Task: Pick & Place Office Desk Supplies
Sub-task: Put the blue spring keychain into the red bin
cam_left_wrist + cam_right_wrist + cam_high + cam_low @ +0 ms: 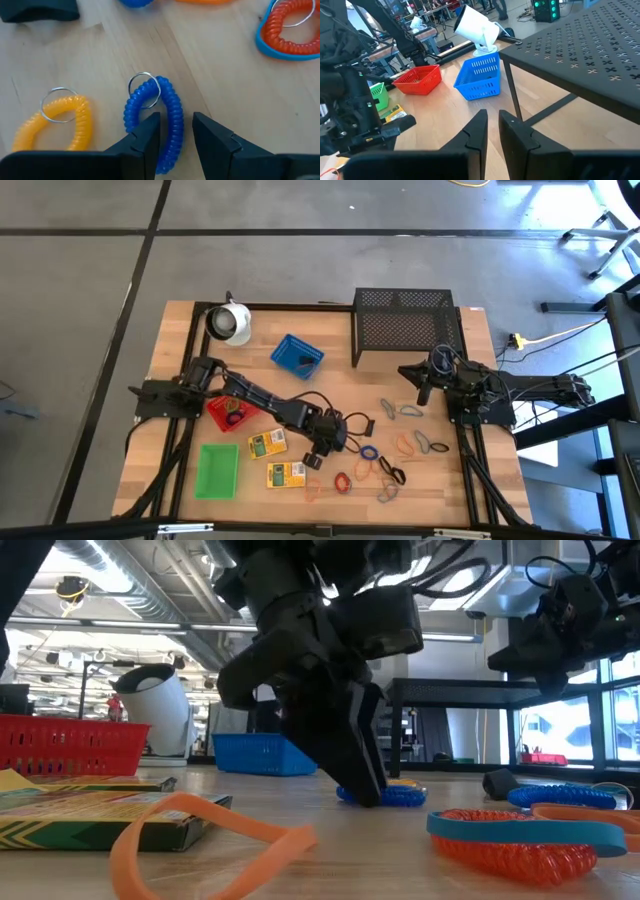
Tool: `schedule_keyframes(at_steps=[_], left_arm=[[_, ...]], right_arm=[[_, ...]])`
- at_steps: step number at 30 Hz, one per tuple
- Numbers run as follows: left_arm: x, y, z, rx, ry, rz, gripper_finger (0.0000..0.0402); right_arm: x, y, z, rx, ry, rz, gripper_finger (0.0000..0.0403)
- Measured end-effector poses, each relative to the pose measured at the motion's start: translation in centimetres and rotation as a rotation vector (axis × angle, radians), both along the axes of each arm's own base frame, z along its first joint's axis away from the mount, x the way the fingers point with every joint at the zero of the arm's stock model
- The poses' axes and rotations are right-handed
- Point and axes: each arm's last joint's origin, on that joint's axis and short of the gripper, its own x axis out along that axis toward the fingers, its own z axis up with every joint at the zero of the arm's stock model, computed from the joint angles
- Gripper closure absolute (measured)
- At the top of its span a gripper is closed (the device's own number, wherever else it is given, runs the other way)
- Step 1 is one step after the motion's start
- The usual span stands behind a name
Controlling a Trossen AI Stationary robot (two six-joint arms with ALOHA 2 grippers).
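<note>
Pickup step: left gripper [176, 134] fingers straddle the blue coil loop [159, 120], not clamped; next, squeeze and lift toward a tray.

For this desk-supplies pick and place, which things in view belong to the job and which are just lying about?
Belonging to the job:
- blue coil loop, straddled by left gripper
- other coloured loops
- two yellow-green boxes
- red tray, blue tray, green tray

Just lying about:
- white round object
- black mesh rack
- right gripper, waiting by the rack
</note>
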Motion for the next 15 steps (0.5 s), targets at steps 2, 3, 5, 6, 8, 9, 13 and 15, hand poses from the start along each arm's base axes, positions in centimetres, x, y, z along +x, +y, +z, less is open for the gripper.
schedule_keyframes(at_steps=[2,3,5,6,8,9,13,15], left_arm=[[0.1,0.3,0.0,-0.026,0.01,0.032,0.029],[0.0,0.4,0.0,-0.036,0.019,0.052,0.0291],[0.0,0.6,-0.2,-0.057,0.039,0.087,0.0295],[0.1,0.7,-0.4,-0.072,0.052,0.1,0.0299],[-0.1,0.8,-0.5,-0.095,0.081,0.118,0.031],[-0.1,0.8,-0.6,-0.096,0.094,0.124,0.0318],[-0.2,0.8,-1.0,-0.091,0.106,0.145,0.0363],[-0.2,0.8,-1.0,-0.1,0.107,0.171,0.0384]], right_arm=[[0.0,0.0,-0.1,0.0,0.009,0.0,0.0353],[0.0,0.0,-0.1,0.0,0.014,0.0,0.0353],[-0.1,0.0,-0.2,0.0,0.026,0.0,0.0353],[-0.1,0.0,-0.3,0.0,0.033,-0.001,0.0353],[-0.1,0.0,-0.4,0.0,0.042,-0.001,0.0353],[-0.1,0.0,-0.4,0.0,0.046,-0.001,0.0353],[-0.1,0.0,-0.5,0.002,0.049,-0.002,0.0353],[-0.1,0.0,-0.5,0.002,0.05,-0.002,0.0353]])
